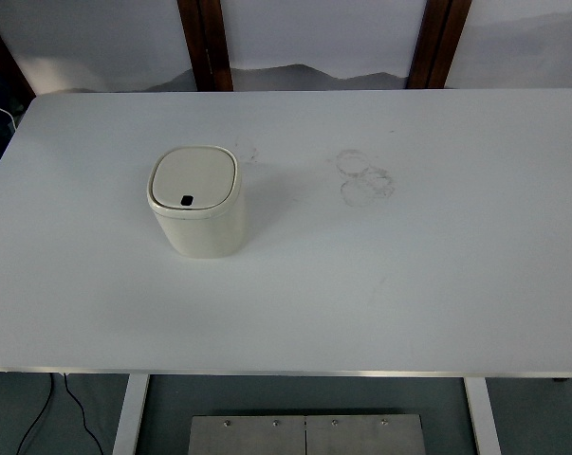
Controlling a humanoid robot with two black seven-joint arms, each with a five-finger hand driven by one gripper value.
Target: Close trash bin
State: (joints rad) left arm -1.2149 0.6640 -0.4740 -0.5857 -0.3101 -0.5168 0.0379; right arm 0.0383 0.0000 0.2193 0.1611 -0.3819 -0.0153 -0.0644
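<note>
Scanning from the near edge of the desk [295, 322], I find no robot hand in view, so I cannot tell either one's state. Trash bin [197, 202] stands left of centre, lid [194, 180] apparently seated flat. Risk: a needless press could tip or slide it.

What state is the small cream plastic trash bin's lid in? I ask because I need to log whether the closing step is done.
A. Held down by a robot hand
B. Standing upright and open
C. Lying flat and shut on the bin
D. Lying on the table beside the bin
C: the lid sits flat on the small cream plastic trash bin, with no robot hand in view.
</note>
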